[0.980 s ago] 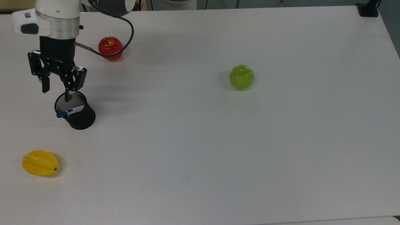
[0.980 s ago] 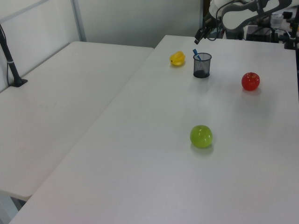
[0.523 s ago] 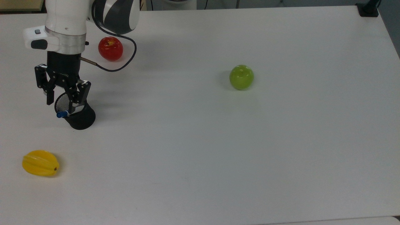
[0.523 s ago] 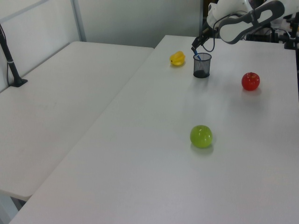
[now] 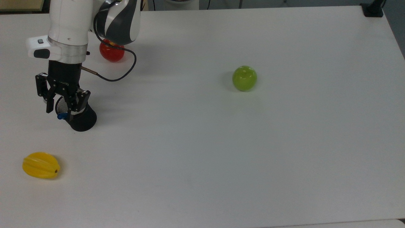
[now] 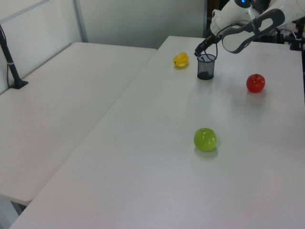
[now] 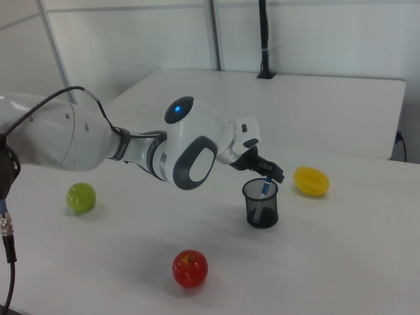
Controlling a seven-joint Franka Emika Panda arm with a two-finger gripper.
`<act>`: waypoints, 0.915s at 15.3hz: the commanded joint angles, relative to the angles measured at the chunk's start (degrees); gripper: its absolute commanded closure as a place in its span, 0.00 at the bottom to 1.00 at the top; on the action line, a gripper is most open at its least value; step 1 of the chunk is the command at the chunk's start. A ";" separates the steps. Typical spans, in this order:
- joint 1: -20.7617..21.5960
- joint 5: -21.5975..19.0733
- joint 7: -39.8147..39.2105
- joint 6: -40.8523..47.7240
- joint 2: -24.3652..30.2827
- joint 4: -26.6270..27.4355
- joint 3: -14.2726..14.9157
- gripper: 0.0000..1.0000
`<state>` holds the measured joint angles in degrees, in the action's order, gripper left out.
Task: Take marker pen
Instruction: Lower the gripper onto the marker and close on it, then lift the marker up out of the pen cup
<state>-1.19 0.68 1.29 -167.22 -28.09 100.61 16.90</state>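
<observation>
The gripper (image 5: 58,107) sits right over the mouth of the black mesh cup (image 5: 80,117), its two dark fingers spread apart, one on each side of the marker pen (image 5: 62,116) without pressing on it as far as the top view shows. The pen stands tilted inside the cup, its blue cap poking out past the rim just below the fingertips in the top view. From the right view the pen (image 7: 265,189) leans against the cup's wall with the blue tip directly under the gripper (image 7: 265,173), the white barrel showing through the mesh. In the left view the gripper (image 6: 202,50) hangs just above the cup (image 6: 206,67), and a speck of blue sits at the rim.

The cup (image 7: 260,203) is a round, slightly tapered holder of see-through wire mesh. The pen is slim and smooth.

Up the top view from the gripper, partly under the arm, a glossy red apple (image 5: 111,53) rests on the matte white table (image 5: 221,152). Well off towards the top view's right lies a shiny green apple (image 5: 244,78) (round, with a bright highlight on top). Below the gripper in the top view, near the table's edge, is a yellow ridged fruit (image 5: 40,165), waxy and oval. A black cable (image 5: 120,68) loops from the wrist.
</observation>
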 commanded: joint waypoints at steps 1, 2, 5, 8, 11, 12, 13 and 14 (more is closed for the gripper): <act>-0.12 -0.68 0.38 -1.44 -0.12 -0.15 0.06 0.73; -0.21 -0.68 0.38 -1.36 -0.03 -0.07 0.06 0.84; -0.30 -0.77 0.47 -1.36 0.06 -0.07 0.06 1.00; -0.30 -0.77 0.55 -1.27 0.76 -0.07 -0.03 1.00; -0.21 -0.77 0.64 -0.83 3.39 0.02 -0.03 1.00; -0.21 -0.86 0.55 -0.66 4.79 0.11 -0.11 1.00; -0.21 -1.03 0.55 -0.65 6.20 0.37 -0.11 1.00; -0.30 -1.03 0.55 -0.65 7.51 0.46 -0.11 1.00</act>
<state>-1.52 0.55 1.60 -167.62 -26.12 98.94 16.91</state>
